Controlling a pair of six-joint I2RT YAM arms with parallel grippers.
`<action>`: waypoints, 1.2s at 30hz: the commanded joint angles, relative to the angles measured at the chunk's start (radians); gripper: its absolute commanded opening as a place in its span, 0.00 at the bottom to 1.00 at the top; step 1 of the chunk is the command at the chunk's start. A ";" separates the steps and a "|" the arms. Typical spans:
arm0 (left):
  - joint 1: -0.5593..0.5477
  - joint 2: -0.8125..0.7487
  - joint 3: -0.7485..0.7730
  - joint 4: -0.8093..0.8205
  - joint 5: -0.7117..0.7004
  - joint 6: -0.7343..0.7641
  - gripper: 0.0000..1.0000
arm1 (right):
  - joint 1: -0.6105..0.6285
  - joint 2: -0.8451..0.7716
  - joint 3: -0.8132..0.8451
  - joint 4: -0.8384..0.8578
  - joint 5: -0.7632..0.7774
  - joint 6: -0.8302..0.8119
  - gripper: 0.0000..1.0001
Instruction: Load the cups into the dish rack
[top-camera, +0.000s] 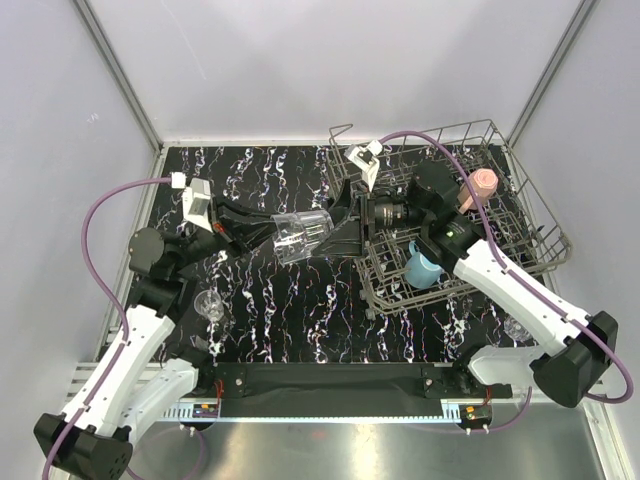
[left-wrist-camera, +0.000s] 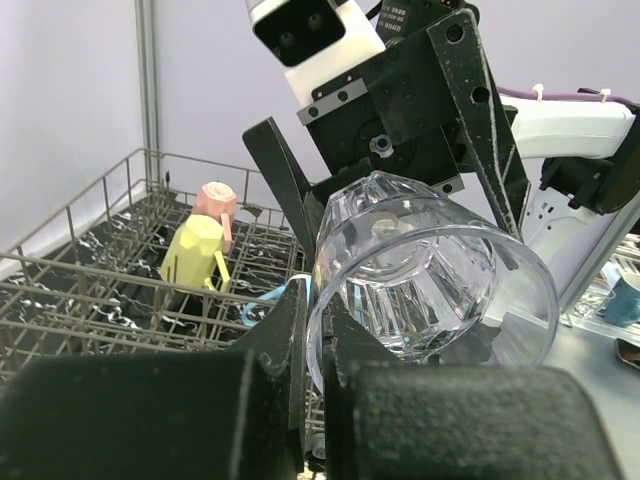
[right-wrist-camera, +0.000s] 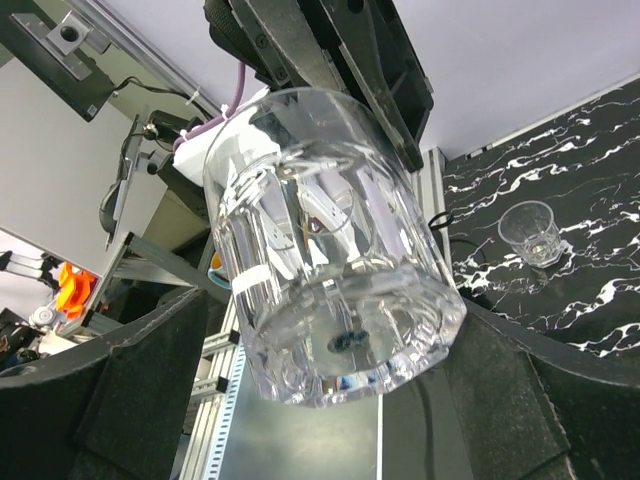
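Observation:
A clear glass (top-camera: 303, 235) hangs on its side in mid-air just left of the dish rack (top-camera: 541, 232). My left gripper (left-wrist-camera: 318, 300) is shut on its rim, one finger inside and one outside. My right gripper (right-wrist-camera: 338, 395) stands open, its fingers on either side of the glass's (right-wrist-camera: 330, 250) thick base without pinching it. In the rack are a pink mug (top-camera: 484, 183), a light blue mug (top-camera: 423, 268) and a pale yellow mug (left-wrist-camera: 195, 250). A small clear glass (top-camera: 210, 305) stands on the table near my left arm.
The black marbled tabletop (top-camera: 300, 310) spreads left of and in front of the rack. Grey walls and metal posts close the back and sides. Another clear glass (top-camera: 517, 328) stands by the right arm's base.

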 joint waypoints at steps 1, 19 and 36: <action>0.005 0.002 0.007 0.092 0.021 -0.024 0.00 | 0.010 0.006 0.001 0.115 -0.016 0.028 1.00; 0.005 0.036 0.026 0.040 0.007 -0.017 0.41 | 0.011 -0.003 -0.002 0.128 -0.009 0.056 0.00; 0.011 0.152 0.274 -0.835 -1.069 0.119 0.99 | -0.010 -0.110 0.240 -0.791 0.963 -0.334 0.00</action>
